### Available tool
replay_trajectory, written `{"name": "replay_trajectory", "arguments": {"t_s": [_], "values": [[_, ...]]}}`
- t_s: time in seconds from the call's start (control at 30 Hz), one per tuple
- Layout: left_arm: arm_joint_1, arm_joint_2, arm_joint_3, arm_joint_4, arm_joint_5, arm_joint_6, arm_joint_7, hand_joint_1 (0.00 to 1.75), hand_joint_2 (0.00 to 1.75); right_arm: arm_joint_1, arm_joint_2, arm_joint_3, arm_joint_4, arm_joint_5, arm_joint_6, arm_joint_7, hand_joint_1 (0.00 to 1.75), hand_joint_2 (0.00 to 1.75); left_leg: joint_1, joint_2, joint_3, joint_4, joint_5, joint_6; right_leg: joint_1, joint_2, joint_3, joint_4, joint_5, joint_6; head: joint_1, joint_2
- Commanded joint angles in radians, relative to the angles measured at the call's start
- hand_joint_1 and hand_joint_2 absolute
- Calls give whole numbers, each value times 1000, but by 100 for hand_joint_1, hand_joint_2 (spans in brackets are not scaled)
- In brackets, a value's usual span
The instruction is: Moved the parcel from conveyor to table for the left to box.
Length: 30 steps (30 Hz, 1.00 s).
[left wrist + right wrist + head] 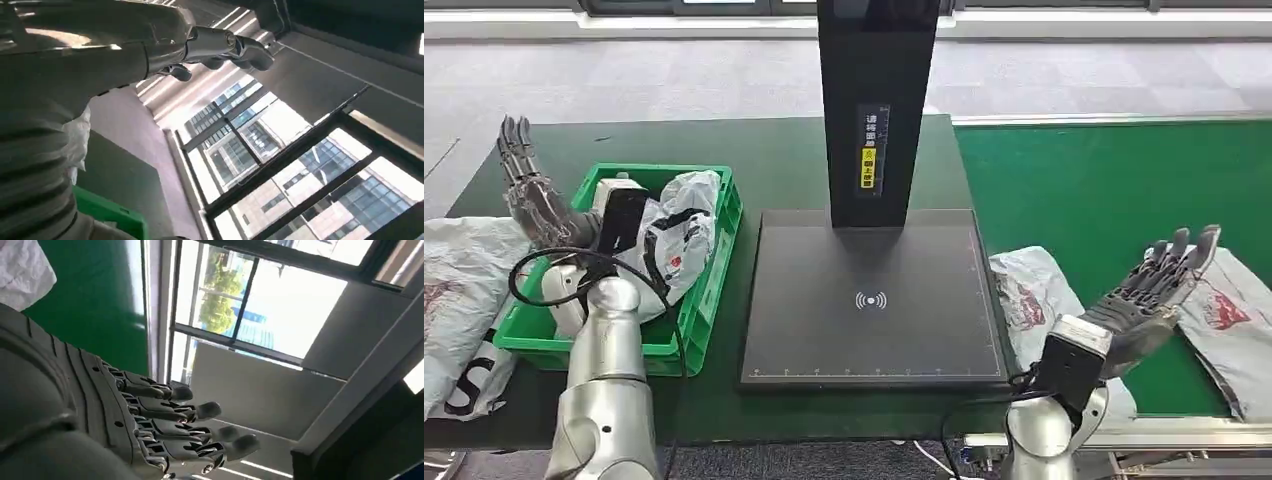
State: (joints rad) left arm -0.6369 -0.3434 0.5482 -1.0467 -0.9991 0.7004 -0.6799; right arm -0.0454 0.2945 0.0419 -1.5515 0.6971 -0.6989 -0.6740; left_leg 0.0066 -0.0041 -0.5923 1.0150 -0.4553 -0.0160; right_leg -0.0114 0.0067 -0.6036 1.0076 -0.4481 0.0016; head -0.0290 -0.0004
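Silver forearm low in my view, and my right hand [1149, 300] is up over the green conveyor [1114, 180], fingers spread and straight, holding nothing. There are two white parcels on the belt: one [1034, 295] lies just inboard of that hand, between it and the black scanner plate [872, 300], its long axis running away from me; another [1234, 320] sits on the outer side, cut off by the frame edge. I'd judge the right hand far nearer to both. Over on the table [774, 160], my left hand [529, 190] is raised beside the green box [694, 300], open, fingers apart. The box already holds parcels, partly hidden behind my left arm. Their printing is too small to read.
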Motion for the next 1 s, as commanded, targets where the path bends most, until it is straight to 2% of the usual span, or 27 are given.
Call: {"name": "replay_trajectory", "arguments": {"t_s": [0.03, 0.13, 0.2, 0.23, 0.27, 0.43, 0.5, 0.57, 0.63, 0.83, 1.0], "values": [[113, 85, -576, -3, 580, -123, -18, 0, 175, -31, 55, -227, 42, 542, 1, 264, 0, 175, -1, -4, 0, -1, 1, 1, 0, -5, 2, -1, 0, 0, 0, 0], [252, 134, -708, -236, 757, -233, -18, 0, 175, -79, 55, -331, 100, 676, 1, 350, 0, 175, 0, 0, 0, -2, 0, 1, 0, -1, 2, -2, 1, 0, 0, 0], [345, 149, -760, -364, 833, -364, -18, 0, 175, -143, 49, -427, 230, 820, 1, 441, 0, 175, -1, 3, 3, -3, -1, 1, 0, 2, 4, -4, 1, 0, 0, 0], [368, 146, -761, -386, 847, -409, -18, 0, 175, -162, 22, -439, 291, 874, 1, 521, 0, 175, -1, 4, 2, -2, -2, 1, 0, 3, 3, -2, 1, 0, 0, 0], [387, 145, -771, -405, 857, -456, -18, 0, 175, -166, -26, -405, 338, 874, 1, 601, 0, 175, 0, 4, 2, -3, -2, 2, 0, 3, 4, -3, 1, 0, 0, 0], [423, 135, -768, -440, 895, -516, -18, 0, 175, -186, -36, -433, 386, 870, 1, 628, 0, 175, 0, 0, 2, -3, -2, 2, 0, -1, 5, -4, -1, 2, 0, 0], [450, 128, -768, -473, 900, -572, -18, 0, 175, -197, -90, -395, 456, 874, 1, 738, 0, 175, 0, 0, 2, -2, -2, 2, 0, -1, 4, -3, -1, 2, 0, 0], [485, 120, -778, -516, 908, -597, -18, 0, 175, -222, -128, -388, 540, 874, 1, 784, 0, 175, 0, 1, 5, -5, -1, 2, 1, -1, 6, -6, 0, 2, 0, 0], [528, 118, -801, -565, 899, -603, -18, 0, 175, -256, -140, -416, 628, 874, 1, 796, 0, 175, 1, 1, 3, -3, -2, 2, 1, -1, 5, -5, 0, 2, 0, 0], [553, 118, -821, -592, 886, -586, -18, 0, 175, -280, -147, -439, 688, 874, 1, 796, 0, 175, 0, -2, 1, -1, -2, 2, 0, -3, 4, -3, -1, 2, 0, 0], [600, 130, -863, -622, 864, -548, -18, 0, 175, -396, -189, -460, 968, 862, 1, 802, 0, 175, 0, 2, 6, -5, -1, 3, 0, 0, 8, -7, 0, 2, 0, 0]]}}
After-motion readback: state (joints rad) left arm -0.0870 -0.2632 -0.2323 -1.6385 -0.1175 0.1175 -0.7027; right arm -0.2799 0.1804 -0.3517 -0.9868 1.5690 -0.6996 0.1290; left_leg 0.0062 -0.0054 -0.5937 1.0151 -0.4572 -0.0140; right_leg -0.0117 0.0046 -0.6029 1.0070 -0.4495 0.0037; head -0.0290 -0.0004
